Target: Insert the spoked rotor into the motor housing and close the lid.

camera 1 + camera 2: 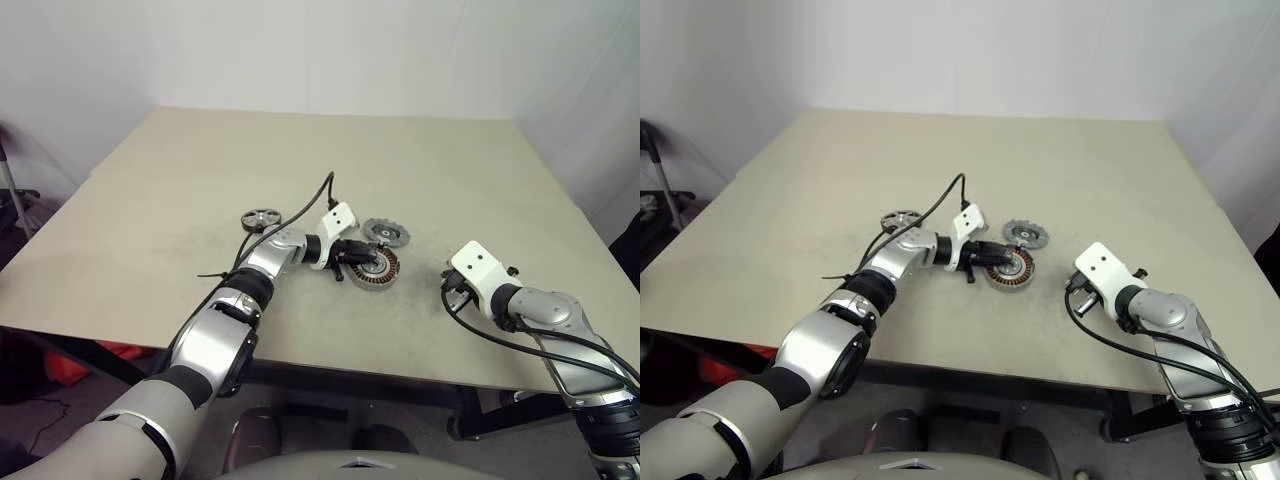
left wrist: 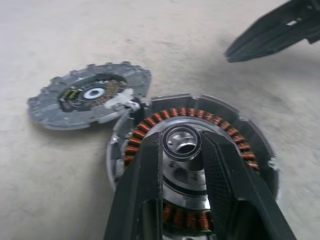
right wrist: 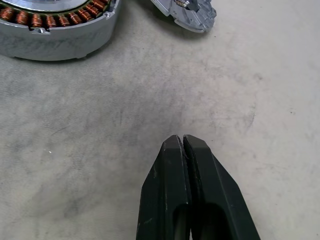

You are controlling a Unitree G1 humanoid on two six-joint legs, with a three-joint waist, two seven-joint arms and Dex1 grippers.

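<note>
the motor housing (image 1: 374, 266) sits near the middle of the table (image 1: 150, 200), with its ring of brown wire facing up. the left gripper (image 2: 182, 150) is right on top of it, and its two black fingers (image 2: 145, 180) pinch the shiny silver hub in the middle of the housing. the grey toothed lid (image 1: 386, 233) lies flat just behind the housing, touching its edge or very nearly. the spoked rotor (image 1: 260, 218) lies on the far side of the left arm from the housing, well apart from it, and nothing holds it. the right gripper (image 3: 183, 145) hangs over bare table near the housing, on the side away from the rotor, with its fingers pressed tight together and nothing in them. it looks like the job is at the start: the left gripper seems to be holding the housing steady, and the rotor is not in yet. next, a gripper has to go to the rotor, open, pick it up, and set it flat over the hub. the left one would need to let go first, or the hub stays covered.
</note>
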